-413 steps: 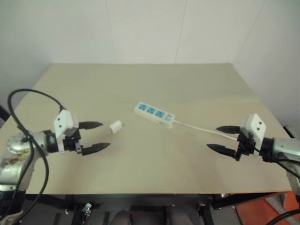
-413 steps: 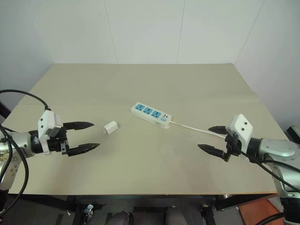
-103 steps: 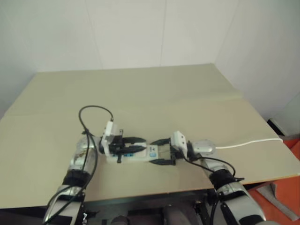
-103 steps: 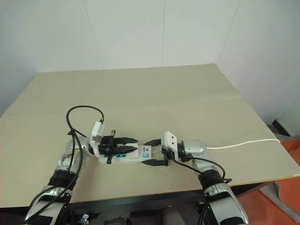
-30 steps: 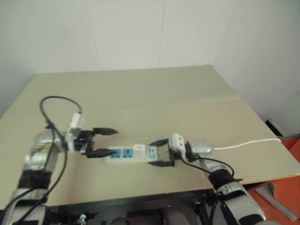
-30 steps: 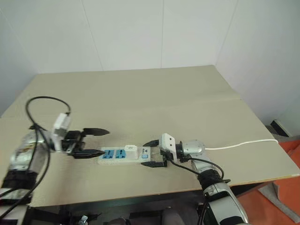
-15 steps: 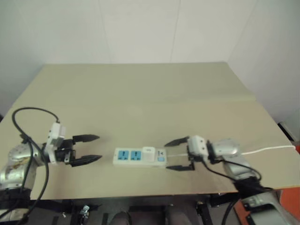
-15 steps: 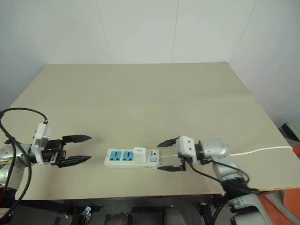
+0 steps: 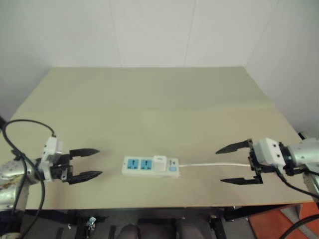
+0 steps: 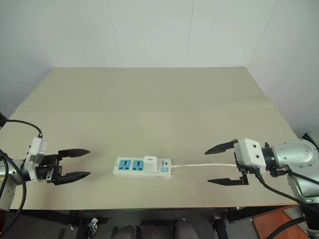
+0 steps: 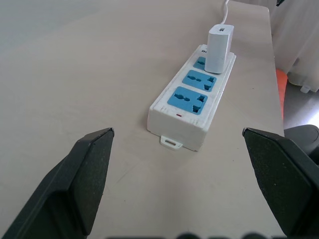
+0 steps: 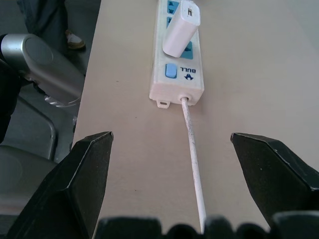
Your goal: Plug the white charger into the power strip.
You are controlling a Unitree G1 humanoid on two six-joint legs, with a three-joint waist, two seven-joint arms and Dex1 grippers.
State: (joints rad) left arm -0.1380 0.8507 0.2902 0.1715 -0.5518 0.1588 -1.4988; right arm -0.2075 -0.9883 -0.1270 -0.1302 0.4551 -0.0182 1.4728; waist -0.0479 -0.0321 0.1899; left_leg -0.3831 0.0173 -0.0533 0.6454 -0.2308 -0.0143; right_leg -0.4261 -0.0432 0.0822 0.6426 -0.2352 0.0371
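- The white charger (image 10: 150, 163) is standing upright in the power strip (image 10: 142, 168), seated in the socket nearest the switch end, with two blue socket faces lying bare beside it toward the robot's left.
- The power strip is lying flat near the front edge of the desk (image 10: 149, 99), roughly midway between the two arms, and its thin white cord (image 10: 204, 165) is running off toward the right gripper (image 10: 222, 165).
- The left gripper (image 10: 72, 163) is hanging just above the desk, well apart from the strip's free end; its fingers are standing wide apart and gripping nothing.
- The right gripper is hovering well apart from the switch end, its fingers likewise spread wide and empty, with the cord passing between and below them in the right wrist view.
- Judging by how things lie, the plugging step is looking done; what remains is clearing away without disturbing it.
- Main risk: the cord is lying directly under the right gripper's spread fingers, so a low or sideways sweep of that arm could be snagging it and dragging the strip, or tugging it toward the desk edge.
- Second risk: the charger is standing tall and exposed, so a knock from either arm coming back in could be levering it out of the socket.
- I cannot tell whether the prongs are pushed fully home; if only partly seated, a small jolt to the strip could be loosening it.
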